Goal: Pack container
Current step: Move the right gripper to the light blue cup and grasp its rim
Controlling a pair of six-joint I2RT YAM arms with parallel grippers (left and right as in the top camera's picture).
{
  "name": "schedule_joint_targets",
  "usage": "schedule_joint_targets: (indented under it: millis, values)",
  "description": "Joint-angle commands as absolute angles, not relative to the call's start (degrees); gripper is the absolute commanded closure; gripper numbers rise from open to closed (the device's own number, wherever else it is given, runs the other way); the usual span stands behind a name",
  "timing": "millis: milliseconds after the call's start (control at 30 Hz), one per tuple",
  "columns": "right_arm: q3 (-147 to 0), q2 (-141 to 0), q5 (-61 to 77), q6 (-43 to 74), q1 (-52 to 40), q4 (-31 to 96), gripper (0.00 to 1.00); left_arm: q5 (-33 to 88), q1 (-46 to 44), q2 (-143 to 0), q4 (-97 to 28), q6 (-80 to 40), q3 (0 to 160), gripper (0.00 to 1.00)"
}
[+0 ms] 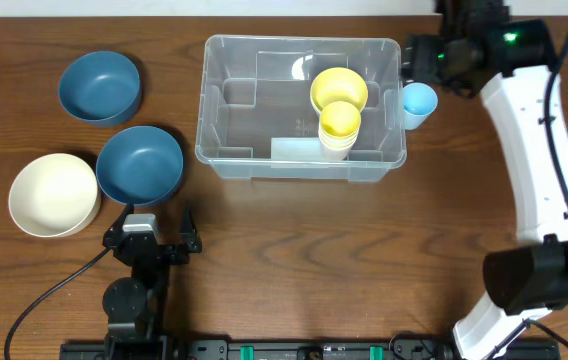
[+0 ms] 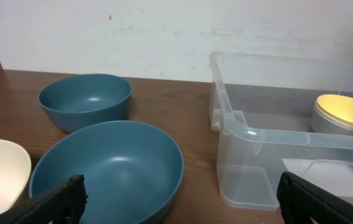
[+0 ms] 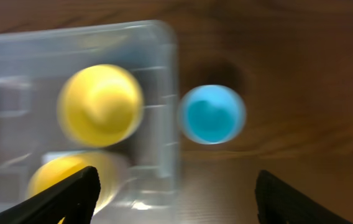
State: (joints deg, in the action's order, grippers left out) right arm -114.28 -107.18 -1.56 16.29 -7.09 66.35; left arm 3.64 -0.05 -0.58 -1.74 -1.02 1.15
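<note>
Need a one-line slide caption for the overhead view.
Clear container holds a yellow bowl and stacked yellow cups; light blue cup stands just outside; two blue bowls and a cream bowl sit apart.

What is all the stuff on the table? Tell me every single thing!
container: one, clear, middle of the table
yellow bowl: one, yellow, inside the container
yellow cups: a stack, yellow, inside the container, next to the yellow bowl
blue cup: one, light blue, outside the container, beside its end wall
blue bowls: two, dark blue, beside the container's other end
cream bowl: one, cream, beside one blue bowl
table: one, brown wood
left gripper: black, open, near the blue bowls
right gripper: black, open, above the blue cup
</note>
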Motion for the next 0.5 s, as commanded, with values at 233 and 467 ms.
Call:
schedule_joint_targets:
  millis: [233,467]
  values:
    - [-113.99,-119.46,-1.85,16.69,-0.40,66.22,0.27,3.88,0.14,-0.23,-3.81,-0.23,0.23,0.02]
    - [-113.99,-127.33,-1.45,17.82,-0.43,65.04,0.32,3.88,0.14,-0.23,-3.81,-0.23,0.23,0.02]
